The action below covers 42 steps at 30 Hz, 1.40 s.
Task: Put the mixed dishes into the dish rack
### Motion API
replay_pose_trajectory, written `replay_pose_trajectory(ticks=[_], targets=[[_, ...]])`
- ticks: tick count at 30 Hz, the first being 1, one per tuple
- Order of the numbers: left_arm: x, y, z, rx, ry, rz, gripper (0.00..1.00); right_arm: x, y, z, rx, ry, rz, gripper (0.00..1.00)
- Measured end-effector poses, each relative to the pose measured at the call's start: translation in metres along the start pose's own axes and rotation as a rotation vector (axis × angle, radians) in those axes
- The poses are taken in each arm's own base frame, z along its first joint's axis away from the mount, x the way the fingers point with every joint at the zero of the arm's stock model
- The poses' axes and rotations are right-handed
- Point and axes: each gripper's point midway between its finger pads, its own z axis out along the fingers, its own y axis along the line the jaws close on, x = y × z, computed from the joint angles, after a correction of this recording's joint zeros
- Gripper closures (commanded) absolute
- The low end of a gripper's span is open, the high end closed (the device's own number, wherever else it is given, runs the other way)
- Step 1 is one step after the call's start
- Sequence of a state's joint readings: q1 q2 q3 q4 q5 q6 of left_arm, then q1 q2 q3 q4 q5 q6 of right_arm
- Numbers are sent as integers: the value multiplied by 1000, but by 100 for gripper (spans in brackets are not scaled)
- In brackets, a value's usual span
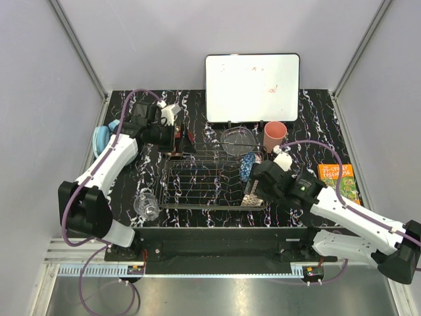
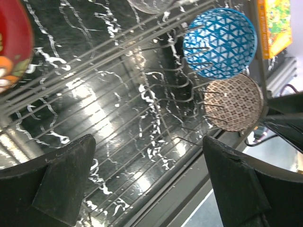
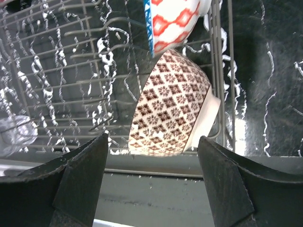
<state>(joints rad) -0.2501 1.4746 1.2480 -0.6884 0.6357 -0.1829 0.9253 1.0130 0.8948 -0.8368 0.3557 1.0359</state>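
The chrome wire dish rack [image 1: 197, 184] stands mid-table. A blue patterned bowl [image 1: 248, 164] and a beige lattice bowl [image 1: 250, 196] stand on edge in its right end. They also show in the left wrist view, the blue bowl [image 2: 220, 42] above the beige bowl [image 2: 234, 101]. A red lacquer bowl [image 1: 177, 141] sits at the rack's far left corner, beside my open, empty left gripper [image 1: 172, 136]. My right gripper [image 1: 253, 186] is open just above the beige bowl [image 3: 173, 106]. A clear glass bowl [image 1: 237, 139], a pink cup [image 1: 275, 136] and a small clear glass [image 1: 146, 204] stand outside the rack.
A white board [image 1: 252, 87] leans at the back. An orange and green book [image 1: 339, 181] lies at the right. A blue round item [image 1: 102, 138] lies at the left edge. The table's front edge runs just below the rack.
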Motion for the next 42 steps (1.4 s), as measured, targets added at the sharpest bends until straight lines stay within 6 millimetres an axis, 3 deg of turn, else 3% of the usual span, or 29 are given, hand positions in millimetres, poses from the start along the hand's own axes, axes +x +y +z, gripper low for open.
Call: replay_pose_trajectory(ticks=[4,13,19,25,31,35,37,39,42], targets=[[-1,6,-1,-24,-5,10,1,5,-1,-1,-12,16,4,15],[4,19,-2,-65,6,6,1,26,-10,24,50,77,-15,13],[6,25,-2,-84,7,20,1,20,-11,27,63,49,-34,12],[16,31,0,-94,35,20,1,8,-3,17,32,16,-52,11],[14,36,-3,-121,32,43,1,-36,10,-27,-24,-113,-48,11],[-12,43,-18,-174,-30,58,1,-76,28,-53,-49,-238,-62,11],[-37,50,-29,-207,-85,63,1,-91,42,-55,-48,-277,-91,11],[-65,61,-41,-240,-147,64,1,-108,67,-49,-57,-310,-131,11],[-92,78,-55,-278,-207,49,1,-136,114,-24,-58,-331,-182,11]])
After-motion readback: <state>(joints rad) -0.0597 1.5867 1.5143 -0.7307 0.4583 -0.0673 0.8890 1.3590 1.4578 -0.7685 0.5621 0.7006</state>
